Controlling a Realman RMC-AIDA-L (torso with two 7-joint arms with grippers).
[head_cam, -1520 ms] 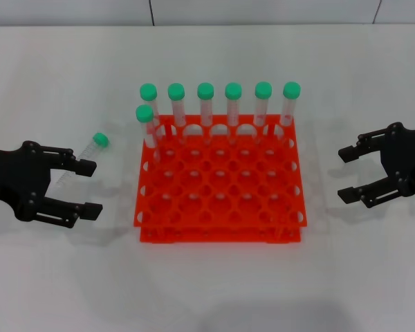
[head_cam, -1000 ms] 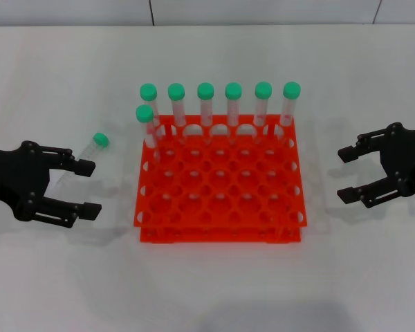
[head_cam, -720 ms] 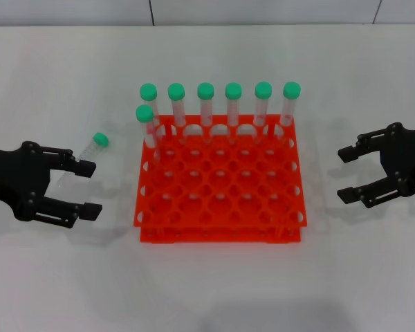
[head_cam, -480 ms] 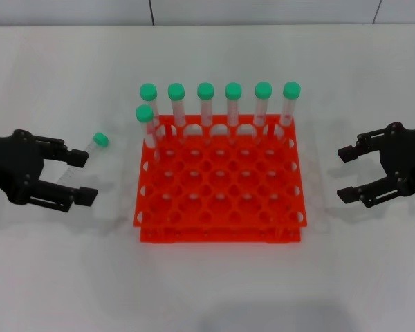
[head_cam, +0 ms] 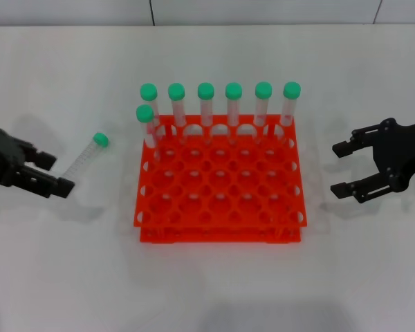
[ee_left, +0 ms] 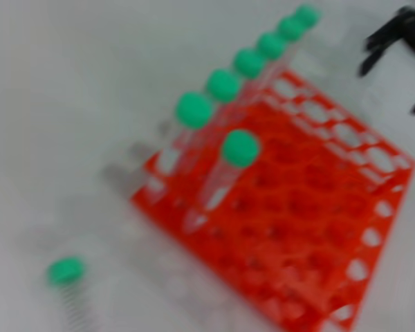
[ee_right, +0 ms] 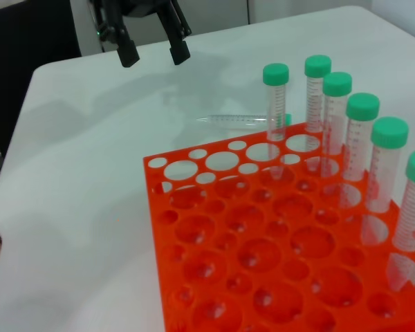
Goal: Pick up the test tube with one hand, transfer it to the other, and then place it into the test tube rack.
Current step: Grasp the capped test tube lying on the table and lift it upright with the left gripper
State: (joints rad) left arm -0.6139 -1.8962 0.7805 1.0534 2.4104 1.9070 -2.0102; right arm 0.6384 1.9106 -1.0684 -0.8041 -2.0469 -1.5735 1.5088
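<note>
The test tube (head_cam: 81, 158), clear with a green cap, lies flat on the white table left of the test tube rack (head_cam: 221, 234); it also shows in the left wrist view (ee_left: 67, 271) and the right wrist view (ee_right: 241, 120). My left gripper (head_cam: 55, 174) hangs open at the far left, its fingertips just by the tube's bottom end and holding nothing; it is seen far off in the right wrist view (ee_right: 153, 54). My right gripper (head_cam: 337, 168) is open and empty, to the right of the rack, and shows distantly in the left wrist view (ee_left: 401, 31).
Several green-capped tubes (head_cam: 205, 104) stand upright along the rack's back row, and one (head_cam: 146, 124) stands in the second row at the left. The orange-red rack (ee_right: 156, 200) (ee_left: 311, 228) fills the table's middle. A wall edge runs along the back.
My left gripper has drawn back to the left, off the tube it had been straddling; the tube lies where it was. My right gripper shifted slightly toward the rack.
</note>
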